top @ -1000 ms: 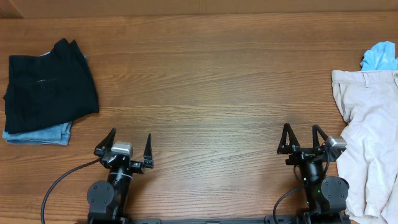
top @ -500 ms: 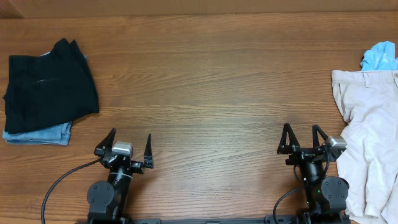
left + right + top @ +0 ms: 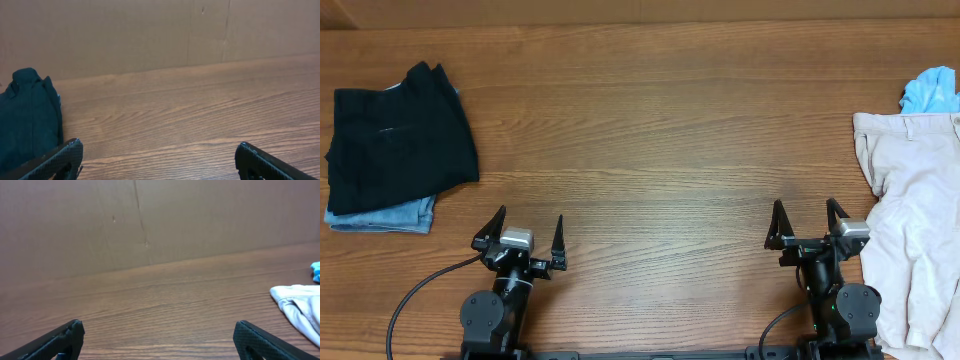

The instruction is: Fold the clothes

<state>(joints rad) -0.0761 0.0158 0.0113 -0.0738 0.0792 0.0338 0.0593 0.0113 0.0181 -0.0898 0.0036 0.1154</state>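
1. Clothes (image 3: 400, 130) lie in two lots on the wooden table (image 3: 660, 120), one lot out to the outer side of each claw.
2. The black shorts-like piece (image 3: 405, 100) is folded and lies ahead of the left gripper (image 3: 530, 218) and off to its left, well apart from it. In the left wrist view it shows at the left edge, beyond the left fingertip.
3. The faded-blue garment (image 3: 380, 215) lies under the black piece. Only a strip of it shows, on the side nearer the left gripper.
4. The beige garment (image 3: 920, 230) is spread out and rumpled, just to the right of the right gripper (image 3: 805, 207). It runs from ahead of the claw back past the arm's base. From overhead its edge sits right beside the wrist, and I cannot tell whether they touch.
5. The light-blue garment (image 3: 932, 90) is bunched ahead of the right gripper and to its right, touching the far end of the beige garment.
6. The left gripper has its fingers spread wide apart with nothing between them, and it points toward the far side of the table.
7. The right gripper is likewise spread wide with only bare wood between the fingers, and it faces the same way.
8. A black cable (image 3: 420, 290) trails from behind the left gripper, curving off to its left.
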